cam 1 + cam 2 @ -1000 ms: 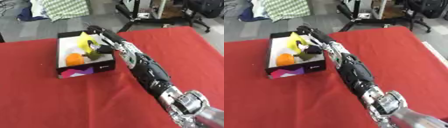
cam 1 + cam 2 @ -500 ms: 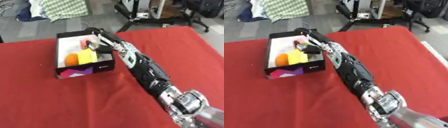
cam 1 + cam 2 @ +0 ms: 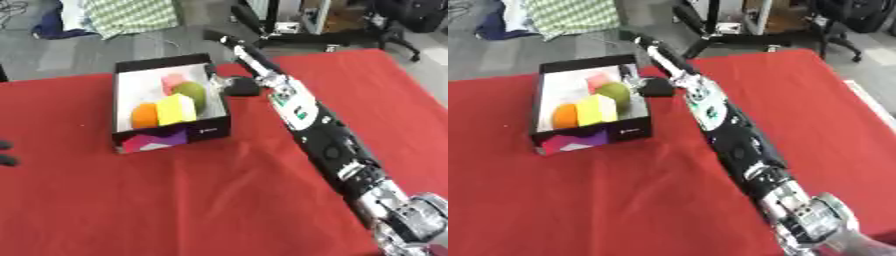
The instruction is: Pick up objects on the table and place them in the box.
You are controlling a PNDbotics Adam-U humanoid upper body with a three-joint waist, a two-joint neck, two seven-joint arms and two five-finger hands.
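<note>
Red tablecloth (image 3: pixel 219 200), grey floor (image 3: pixel 79 50) beyond.

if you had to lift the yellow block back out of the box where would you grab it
Probably from straight above, pinching the long side faces of the yellow rectangular block. It lies in the black open-topped box, wedged between an orange round object and a green rounded fruit, so only its top is free.

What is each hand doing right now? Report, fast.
Right hand: open, fingers straight, holding nothing, beside the box.
Left hand: only dark fingertips show at the left edge; cannot be told.
</note>
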